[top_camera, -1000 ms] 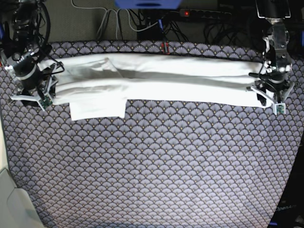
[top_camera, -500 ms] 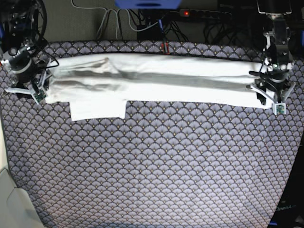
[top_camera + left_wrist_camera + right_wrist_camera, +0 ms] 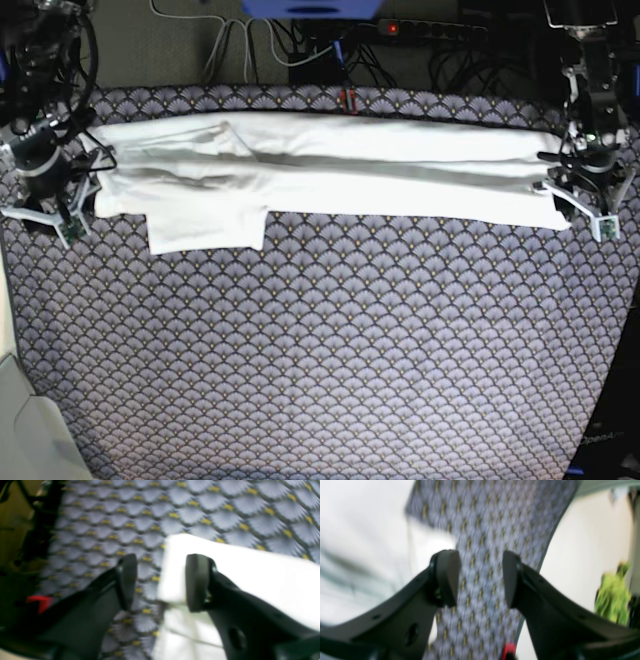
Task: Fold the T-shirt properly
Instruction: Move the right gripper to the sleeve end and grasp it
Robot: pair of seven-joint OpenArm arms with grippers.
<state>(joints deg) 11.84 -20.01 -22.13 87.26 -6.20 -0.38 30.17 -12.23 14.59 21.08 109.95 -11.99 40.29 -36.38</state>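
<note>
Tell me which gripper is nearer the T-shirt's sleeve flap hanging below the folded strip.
Right. The right gripper sits just off the end of the T-shirt near the sleeve flap; the left gripper is at the opposite end.

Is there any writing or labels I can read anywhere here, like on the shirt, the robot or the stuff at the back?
None can be read.
T-shirt: only plain white cloth shows, no print visible.
Patterned table cover: faint marks at its lower right corner, too small and dim to read.
Power strip at the back: a red light, no legible label.
Both wrist views are too blurred for any text.
</note>
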